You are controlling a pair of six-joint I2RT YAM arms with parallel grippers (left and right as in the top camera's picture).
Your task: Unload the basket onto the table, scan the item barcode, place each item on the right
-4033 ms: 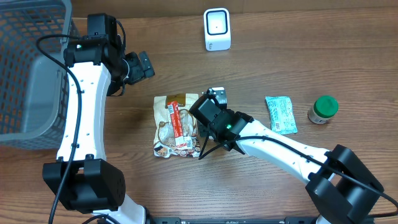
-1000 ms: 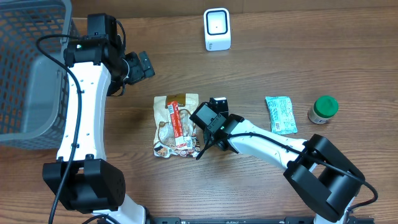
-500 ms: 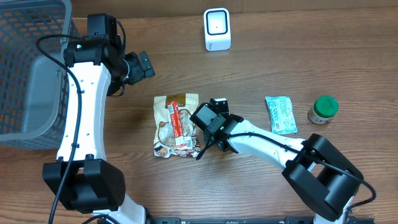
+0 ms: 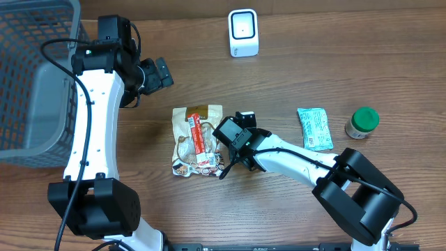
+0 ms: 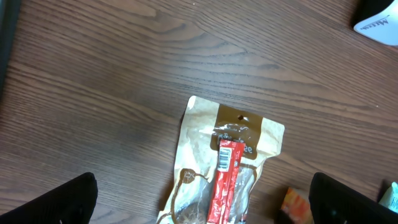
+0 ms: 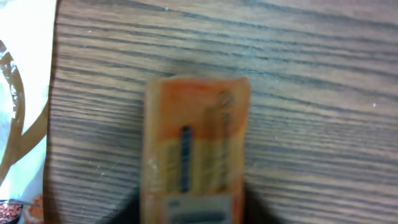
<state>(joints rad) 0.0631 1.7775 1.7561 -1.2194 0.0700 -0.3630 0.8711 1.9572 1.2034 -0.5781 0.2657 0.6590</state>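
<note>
Left gripper (image 4: pixel 155 73) has its fingers spread wide. Right gripper (image 4: pixel 232 134) hovers over an orange packet (image 6: pixel 196 149) at the pouch's (image 4: pixel 195 139) three o'clock; I cannot tell its fingers' state.

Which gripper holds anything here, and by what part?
Left gripper is open and empty. Right gripper sits over the orange packet; a grip cannot be told.

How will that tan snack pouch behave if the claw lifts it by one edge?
Probably floppy: the tan pouch lies flat and wrinkled, so it would likely sag. It looks thin, so probably light. The red stick pack lying on it could slide off if loose.
</note>
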